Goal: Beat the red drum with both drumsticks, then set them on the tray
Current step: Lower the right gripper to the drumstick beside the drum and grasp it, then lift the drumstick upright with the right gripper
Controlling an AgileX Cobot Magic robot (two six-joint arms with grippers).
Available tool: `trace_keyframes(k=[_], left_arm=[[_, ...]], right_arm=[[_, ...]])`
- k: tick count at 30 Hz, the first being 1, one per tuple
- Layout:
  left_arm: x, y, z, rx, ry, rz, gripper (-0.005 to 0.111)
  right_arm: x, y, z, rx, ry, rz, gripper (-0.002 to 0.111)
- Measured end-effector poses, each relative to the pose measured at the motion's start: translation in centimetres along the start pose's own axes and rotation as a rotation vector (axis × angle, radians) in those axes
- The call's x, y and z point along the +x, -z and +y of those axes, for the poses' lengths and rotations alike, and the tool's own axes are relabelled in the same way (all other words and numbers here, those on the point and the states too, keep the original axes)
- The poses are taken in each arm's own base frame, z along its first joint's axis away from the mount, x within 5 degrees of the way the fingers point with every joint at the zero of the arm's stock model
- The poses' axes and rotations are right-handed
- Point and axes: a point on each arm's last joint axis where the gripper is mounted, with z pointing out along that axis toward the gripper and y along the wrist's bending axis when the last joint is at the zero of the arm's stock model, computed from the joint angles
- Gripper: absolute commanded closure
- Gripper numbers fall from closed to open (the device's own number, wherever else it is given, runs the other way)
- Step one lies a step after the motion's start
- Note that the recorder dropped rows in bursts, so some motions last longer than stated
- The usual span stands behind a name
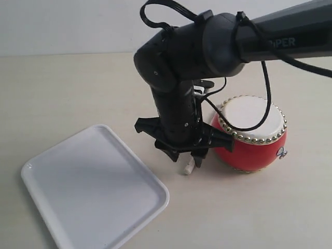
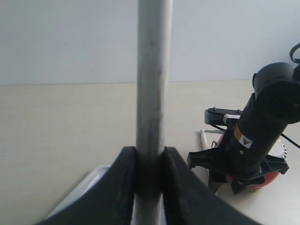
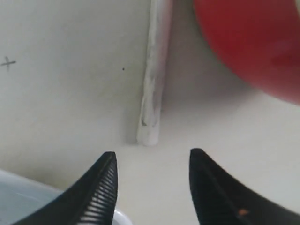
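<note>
The right gripper (image 3: 152, 154) hangs low with its jaws wide apart and nothing in them, just left of the red drum (image 1: 254, 140), which stands right of centre in the exterior view. The loose drumstick (image 3: 153, 84) lies on the table just beside the drum.

The step in hand looks to be picking it up. The jaws should straddle the shaft squarely, go down to the table and close near the stick's end, with the finger nearer the drum kept off the red wall. The white tray (image 1: 93, 192) waits at lower left.

Only the left wrist view shows the left gripper (image 2: 149, 178), clamped on the other drumstick (image 2: 153, 70), which stands upright. The exterior view leaves that arm out. The right wrist view best shows the open gap and how the loose stick lies, since the arm hides all but one end from outside.
</note>
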Motion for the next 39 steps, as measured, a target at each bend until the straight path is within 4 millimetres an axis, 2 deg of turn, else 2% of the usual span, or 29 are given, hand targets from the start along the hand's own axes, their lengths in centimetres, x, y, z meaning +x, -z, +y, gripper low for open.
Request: trace_keyframes(k=[6, 13, 17, 25, 37, 39], left_arm=[[0.0, 0.0, 0.0, 0.002, 0.0, 0.0, 0.107], [0.0, 0.0, 0.0, 0.002, 0.0, 0.0, 0.107], [0.0, 0.0, 0.0, 0.002, 0.0, 0.0, 0.107], [0.0, 0.0, 0.0, 0.002, 0.002, 0.0, 0.107], [0.0, 0.0, 0.0, 0.002, 0.003, 0.0, 0.107], [0.0, 0.0, 0.0, 0.002, 0.003, 0.0, 0.107]], right_arm=[[-0.6, -1.4, -0.8, -0.063, -0.024, -0.007, 0.058], [-2.2, -1.8, -1.2, -0.109, -0.082, -0.019, 0.056], [-2.2, -1.8, -1.1, -0.121, -0.088, -0.019, 0.056], [-1.9, -3.5, -0.5, -0.108, -0.13, 0.022, 0.056], [-2.1, -4.0, -0.5, -0.091, -0.157, -0.001, 0.057], [-2.1, -4.4, -0.5, -0.082, -0.156, 0.002, 0.062]])
